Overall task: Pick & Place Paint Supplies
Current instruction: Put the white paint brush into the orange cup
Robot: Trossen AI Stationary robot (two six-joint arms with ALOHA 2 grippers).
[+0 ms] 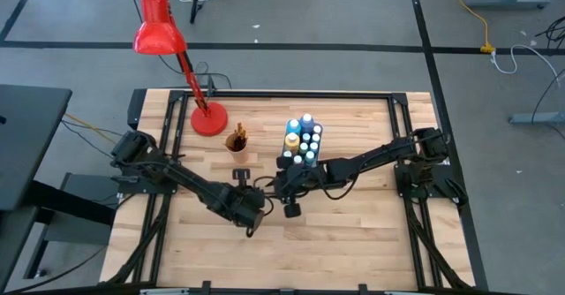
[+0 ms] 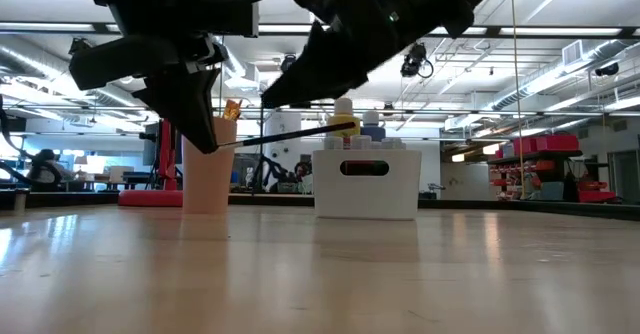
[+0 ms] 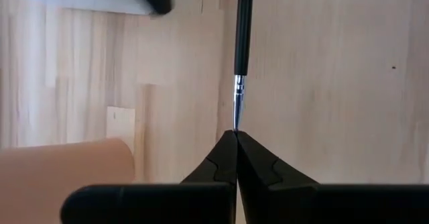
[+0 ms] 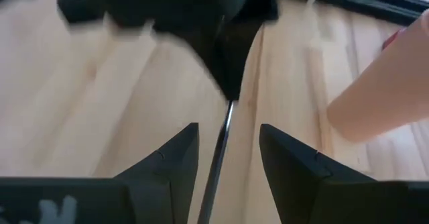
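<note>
A thin dark-handled brush (image 2: 290,134) hangs level above the table between my two grippers. My left gripper (image 3: 236,135) is shut on its metal end and sits at the table's middle (image 1: 254,205). My right gripper (image 4: 228,150) is open. Its fingers (image 1: 284,187) stand on either side of the brush's handle (image 4: 218,160) without visibly touching it, just right of the left gripper. A tan cup (image 1: 237,142) holding more brushes stands on the table. Beside it a white bin (image 1: 302,140) holds white-capped paint bottles. My left gripper pinches the brush by the tip of its metal ferrule end (image 3: 236,113) between the two fingers, only at their free ends. The brush sticks out from the fingers, at a wide angle to them. It is lifted clear of the table and roughly level (image 2: 290,134).
A red desk lamp (image 1: 161,32) stands with its base (image 1: 209,119) at the far left of the table. The cup (image 2: 210,164) and the bin (image 2: 365,179) stand beyond the grippers. Bare wooden tabletop (image 1: 335,233) lies toward the near edge.
</note>
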